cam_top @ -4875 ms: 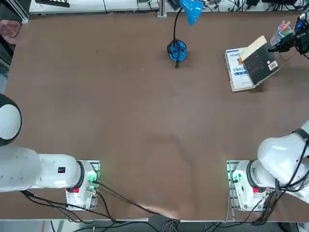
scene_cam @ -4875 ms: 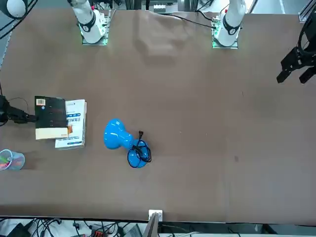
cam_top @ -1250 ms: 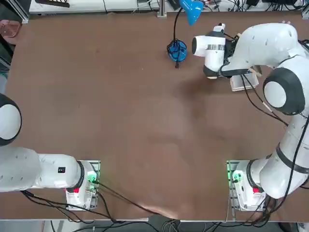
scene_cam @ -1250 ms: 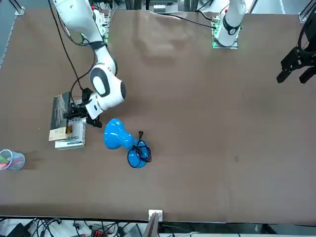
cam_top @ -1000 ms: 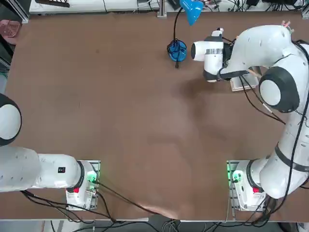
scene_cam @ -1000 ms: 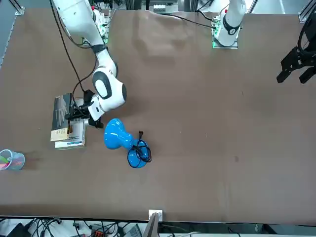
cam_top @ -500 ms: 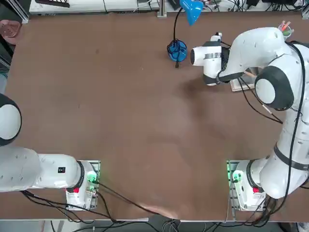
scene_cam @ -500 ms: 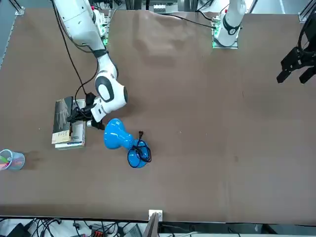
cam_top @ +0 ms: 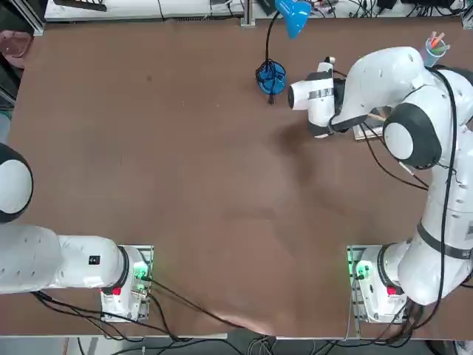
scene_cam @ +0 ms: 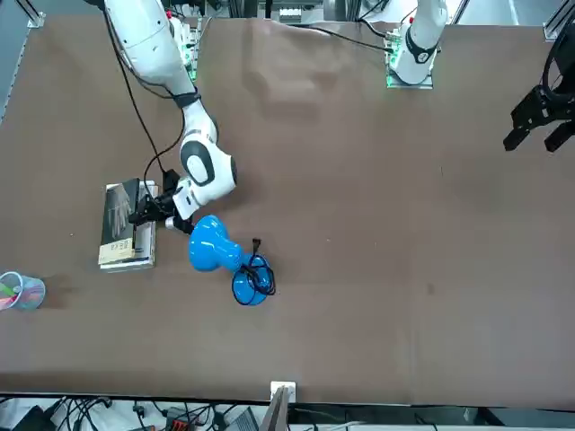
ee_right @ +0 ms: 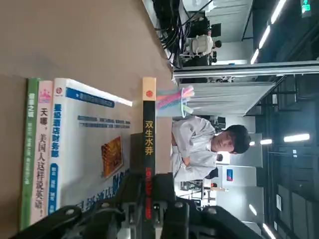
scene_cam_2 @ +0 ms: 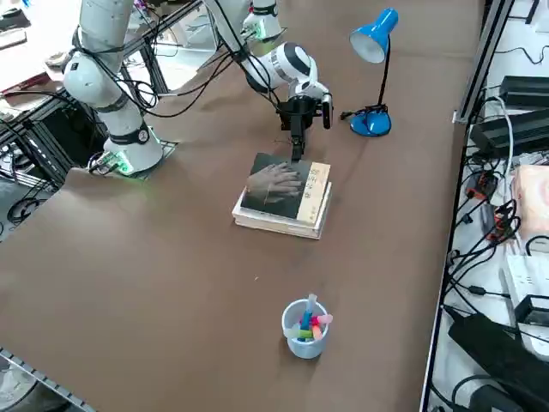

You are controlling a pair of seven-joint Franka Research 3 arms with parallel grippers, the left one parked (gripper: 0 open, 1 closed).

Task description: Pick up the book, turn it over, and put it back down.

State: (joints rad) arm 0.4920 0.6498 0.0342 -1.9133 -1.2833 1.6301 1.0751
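Table (cam_top: 185, 185): broad brown surface, bare across its middle and the robot's left half, open to passage from every side. Obstacles cluster at the far right. Blue desk lamp (scene_cam_2: 375, 77): base near the right gripper (scene_cam_2: 297, 153), shade raised above it, cord coiled on the base; it narrows the room on that side. White book (scene_cam_2: 302, 215): flat on a pink and a green book, below the book (scene_cam_2: 274, 185), whose spine edge is pinched in the closed right gripper. Cup of coloured pens (scene_cam_2: 304, 329): well apart from the stack, with clear tabletop between. Right arm (cam_top: 399, 81): arches over the stack, blocking access from overhead. Person (ee_right: 204, 144): beyond the table's edge.
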